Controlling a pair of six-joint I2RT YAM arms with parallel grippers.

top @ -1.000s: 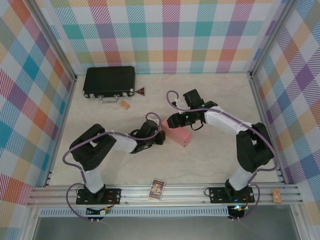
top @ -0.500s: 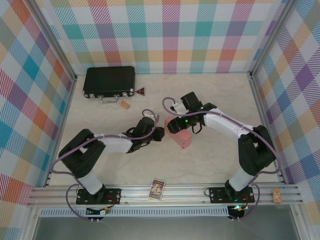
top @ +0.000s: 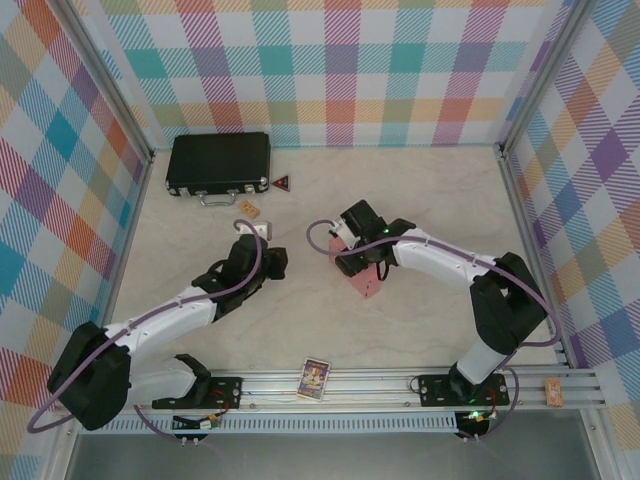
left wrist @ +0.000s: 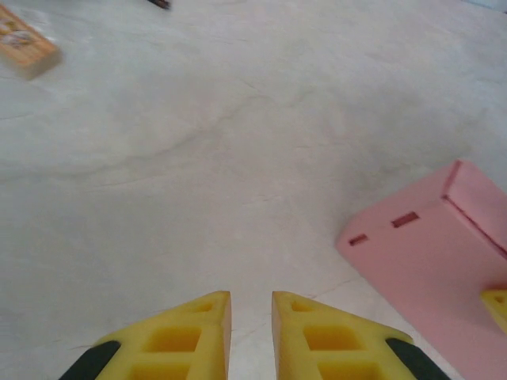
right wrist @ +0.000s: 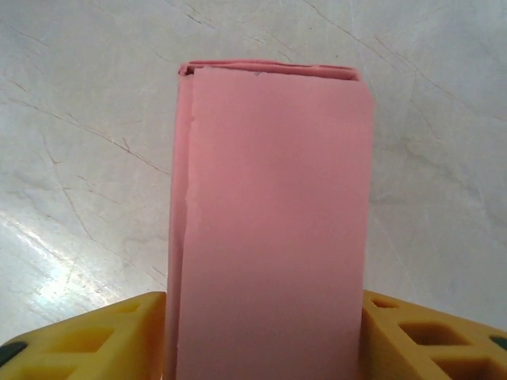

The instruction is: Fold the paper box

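Two arms were at the paper box (top: 362, 282) a second ago. Now the left gripper (top: 268, 262) has backed off to the left, jaws slightly parted and empty. Mid-worktop (top: 440, 200), the box looks closed up, its sides pinched between the right gripper's (right wrist: 265, 309) jaws.

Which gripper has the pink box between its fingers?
The right gripper: its yellow fingers press both sides of the paper box. The left gripper hangs over the table beside it, jaws barely apart, empty.
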